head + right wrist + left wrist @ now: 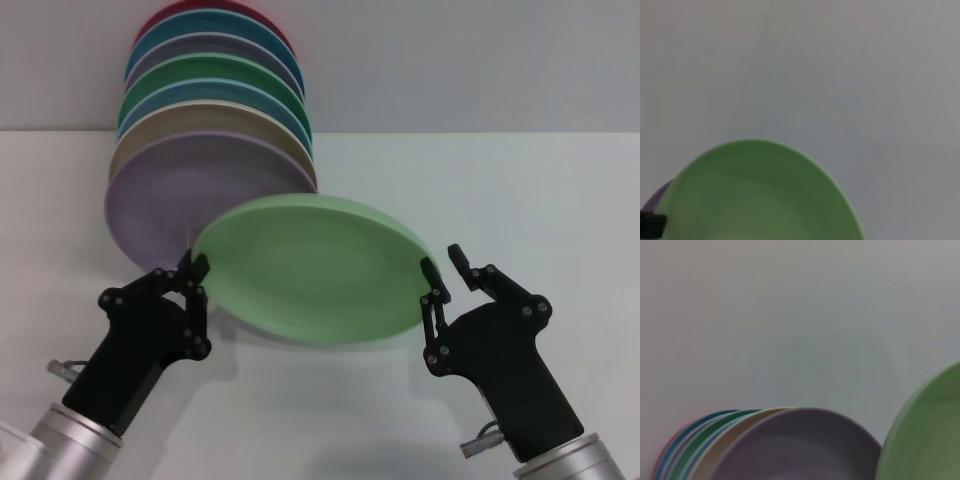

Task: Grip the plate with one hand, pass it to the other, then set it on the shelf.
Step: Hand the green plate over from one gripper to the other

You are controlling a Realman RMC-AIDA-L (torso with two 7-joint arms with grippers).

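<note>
- Plate [315,270] held above the surface [520,190]; left gripper [193,272] jaws clamped on its rim.
- Right gripper [446,270] jaws apart around the opposite rim.
- Row of plates [205,140] stands behind.

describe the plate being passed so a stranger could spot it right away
Start at the row of coloured plates leaning at the table's far left. Just in front, the plate hangs between the left hand and right hand. It alone is pale mint green.
</note>
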